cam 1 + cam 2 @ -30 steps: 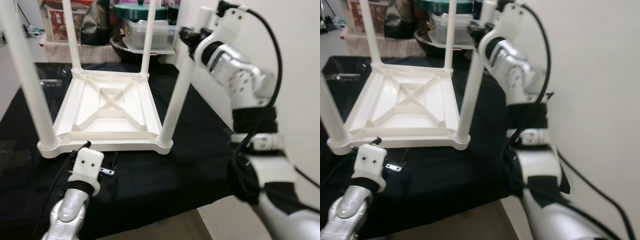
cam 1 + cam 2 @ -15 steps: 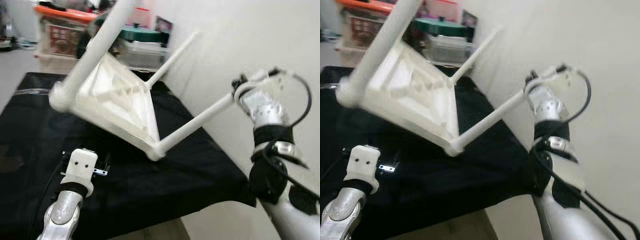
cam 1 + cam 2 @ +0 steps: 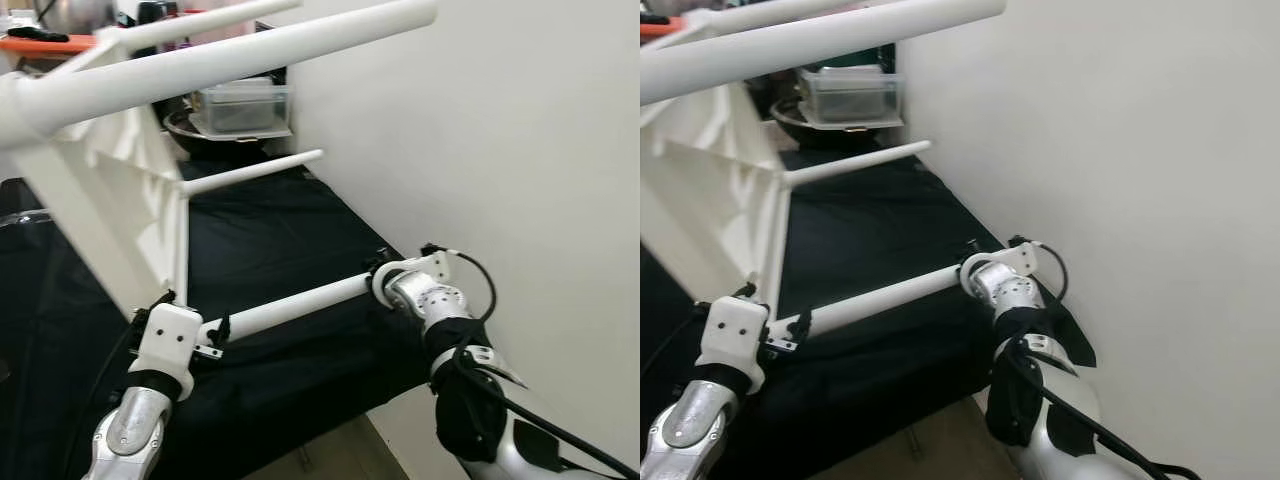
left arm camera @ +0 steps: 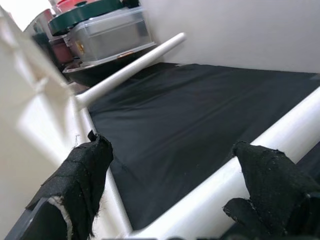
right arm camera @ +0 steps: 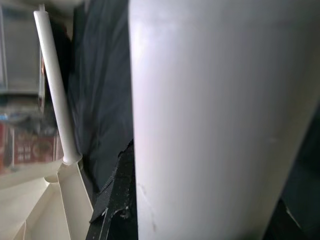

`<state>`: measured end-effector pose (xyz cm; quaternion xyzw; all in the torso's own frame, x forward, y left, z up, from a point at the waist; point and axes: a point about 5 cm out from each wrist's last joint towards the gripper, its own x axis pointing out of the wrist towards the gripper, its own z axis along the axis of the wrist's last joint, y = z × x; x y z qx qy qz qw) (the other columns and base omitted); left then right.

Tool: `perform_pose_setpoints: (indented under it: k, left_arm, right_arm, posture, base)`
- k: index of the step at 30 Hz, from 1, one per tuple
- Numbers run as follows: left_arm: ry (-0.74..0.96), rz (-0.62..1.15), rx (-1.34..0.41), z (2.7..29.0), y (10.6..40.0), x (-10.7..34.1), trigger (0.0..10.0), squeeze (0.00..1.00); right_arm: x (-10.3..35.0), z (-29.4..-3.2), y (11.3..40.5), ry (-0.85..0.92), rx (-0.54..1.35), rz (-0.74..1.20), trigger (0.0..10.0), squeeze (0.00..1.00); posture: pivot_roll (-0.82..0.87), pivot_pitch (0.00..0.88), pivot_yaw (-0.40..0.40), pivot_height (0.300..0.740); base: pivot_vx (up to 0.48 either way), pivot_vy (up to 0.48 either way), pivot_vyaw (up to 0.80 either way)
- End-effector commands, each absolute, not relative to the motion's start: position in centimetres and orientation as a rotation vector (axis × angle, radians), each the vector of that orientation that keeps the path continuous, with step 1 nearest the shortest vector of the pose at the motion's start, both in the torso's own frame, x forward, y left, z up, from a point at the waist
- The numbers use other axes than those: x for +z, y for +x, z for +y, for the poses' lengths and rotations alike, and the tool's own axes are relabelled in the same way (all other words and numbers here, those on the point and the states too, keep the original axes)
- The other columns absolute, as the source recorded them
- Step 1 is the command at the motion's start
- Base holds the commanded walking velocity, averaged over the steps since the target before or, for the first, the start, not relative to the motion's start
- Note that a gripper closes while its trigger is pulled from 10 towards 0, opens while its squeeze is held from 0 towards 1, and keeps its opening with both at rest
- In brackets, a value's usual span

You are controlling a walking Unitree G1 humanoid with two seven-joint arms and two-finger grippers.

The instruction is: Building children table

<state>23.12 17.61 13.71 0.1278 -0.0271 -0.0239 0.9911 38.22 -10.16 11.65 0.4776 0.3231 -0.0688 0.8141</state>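
On the black cloth (image 3: 290,225), which covers a bench set right against a plain white wall (image 3: 480,120), lies the white plastic table (image 3: 110,215), tipped on its side. Underside is ribbed, w/ moulded braces, and faces the wall. Cloth is matte, slightly creased, and hangs over the near edge; bare floor shows below.

Legs: 4, all round smooth white tubes, pointing toward the wall. 2 are high in the air above the cloth; 1 is low at the far side of the table; 1 leg (image 3: 290,305) is low and nearest the robot, running just above the cloth.

Right gripper (image 3: 378,272) is at the free end of that near leg, by the wall; its wrist view has the tube pressed close betw. the black fingers, so it is clamped on the leg. Left gripper (image 3: 205,335) is at the same leg's base, next to the table corner; its 2 fabric-covered fingers (image 4: 85,175) are spread wide, one beside the table edge, one against the leg, not closed on anything.

Beyond the table, at the cloth's far end: clear lidded box (image 3: 240,105) on a dark round pan, plus an orange-lidded bin (image 3: 45,45).
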Motion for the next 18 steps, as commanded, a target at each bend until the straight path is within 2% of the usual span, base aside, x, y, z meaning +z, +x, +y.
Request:
perform_pose_setpoints:
  k: [1,2,5,6,8,18]
  left_arm:
    - [0.256,-0.058,-0.049,17.4,23.2,13.9,10.0,0.00]
    - [0.255,-0.059,-0.046,17.4,23.2,13.9,10.0,0.00]
    - [0.255,-0.060,-0.045,17.4,23.1,13.9,10.0,0.00]
    - [0.253,-0.060,-0.044,17.4,23.1,13.9,10.0,0.00]
    - [0.249,-0.059,-0.046,17.3,23.1,13.9,10.0,0.00]
    - [0.241,-0.058,-0.054,17.2,23.2,13.9,10.0,0.00]
  right_arm:
    - [7.4,-6.2,35.0,0.628,-0.058,0.968,10.0,0.00]
    - [7.5,-5.3,34.8,0.609,-0.032,0.979,10.0,0.00]
    - [7.7,-4.8,34.9,0.595,-0.013,0.966,10.0,0.00]
    - [7.9,-5.0,35.1,0.582,-0.027,0.947,10.0,0.97]
    - [8.6,-6.7,35.9,0.587,-0.105,0.870,10.0,1.00]
    - [9.9,-10.0,36.9,0.619,-0.204,0.808,10.0,1.00]
  posture:
    - [0.11,0.000,-0.156,0.740]
    - [0.11,0.000,-0.156,0.740]
    - [0.11,0.000,-0.156,0.740]
    - [0.11,0.000,-0.155,0.740]
    - [0.10,0.000,-0.154,0.740]
    - [0.09,0.000,-0.148,0.740]
  base:
    - [0.000,0.000,0.00]
    - [0.000,0.000,0.00]
    - [0.000,0.000,0.00]
    - [0.000,0.000,0.00]
    - [0.000,0.000,0.00]
    - [0.000,0.000,0.00]
